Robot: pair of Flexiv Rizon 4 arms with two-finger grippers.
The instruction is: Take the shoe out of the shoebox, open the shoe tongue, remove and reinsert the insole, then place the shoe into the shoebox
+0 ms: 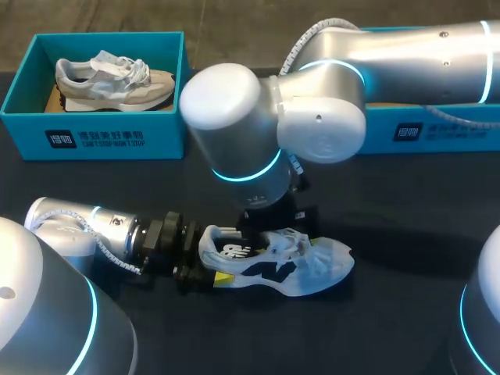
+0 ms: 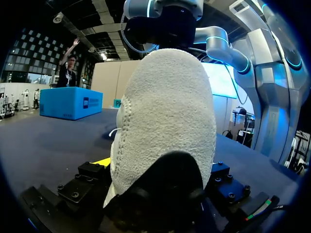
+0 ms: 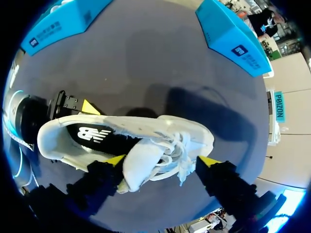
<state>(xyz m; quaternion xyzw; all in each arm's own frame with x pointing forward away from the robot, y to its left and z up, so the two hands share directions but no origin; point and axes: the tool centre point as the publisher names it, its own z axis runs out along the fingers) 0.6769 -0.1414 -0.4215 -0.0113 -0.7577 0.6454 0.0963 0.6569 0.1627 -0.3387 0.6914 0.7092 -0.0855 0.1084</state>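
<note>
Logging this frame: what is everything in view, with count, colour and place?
left shoebox: 1, teal, far left of the table, open.
beige sneaker: 1, beige and white, inside the left shoebox.
right shoebox: 1, teal, far right, partly hidden by the right arm.
white shoe: 1, white with dark markings, on the table, near the middle.
table: 1, black, under everything.
left end effector: 1, yellow-tipped, clamped on the white shoe's heel.
right end effector: 1, yellow-tipped, open, over the white shoe's tongue and laces.
</note>
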